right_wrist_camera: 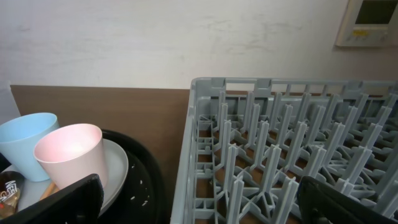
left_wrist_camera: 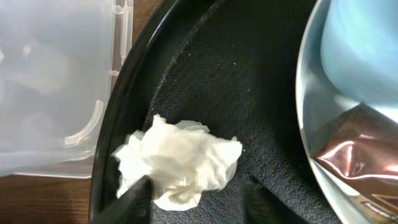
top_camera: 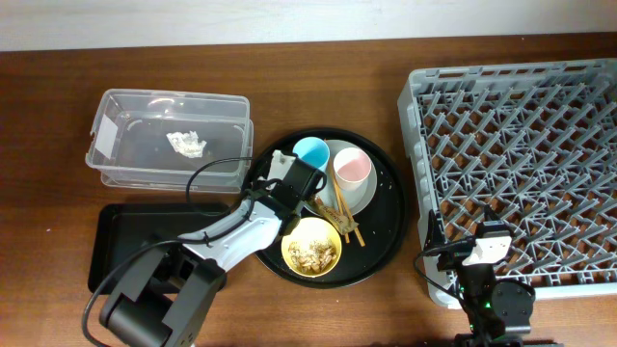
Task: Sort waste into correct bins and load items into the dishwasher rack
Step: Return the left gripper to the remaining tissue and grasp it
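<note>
The sort has barely begun. A binned tissue (top_camera: 186, 144) lies in the tub (top_camera: 135, 135). A loose tissue (left_wrist_camera: 180, 163) sits on the round tray (left_wrist_camera: 249, 81), close to the rim that borders the tub. The left fingers (left_wrist_camera: 135, 202) stand apart on either side of the loose tissue, one touching its edge and the other just clear of it. Nothing is clamped yet, and this looks like a grasp being set up to carry it to the tub.

The rest is undone. The wrapper (left_wrist_camera: 357, 155) lies on the plate (left_wrist_camera: 309, 118) beside the blue cup (left_wrist_camera: 364, 50). Scraps (top_camera: 313, 253) sit in the bowl (top_camera: 326, 234), and the flat black tray (top_camera: 120, 241) shows nothing in it. The pink cup (top_camera: 352, 168) stands on the plate and the chopsticks (top_camera: 343, 217) lie beside it. No item shows in the rack (top_camera: 521, 145). The right fingers (right_wrist_camera: 62, 202) are spread wide on nothing, raised by the rack's near corner.
</note>
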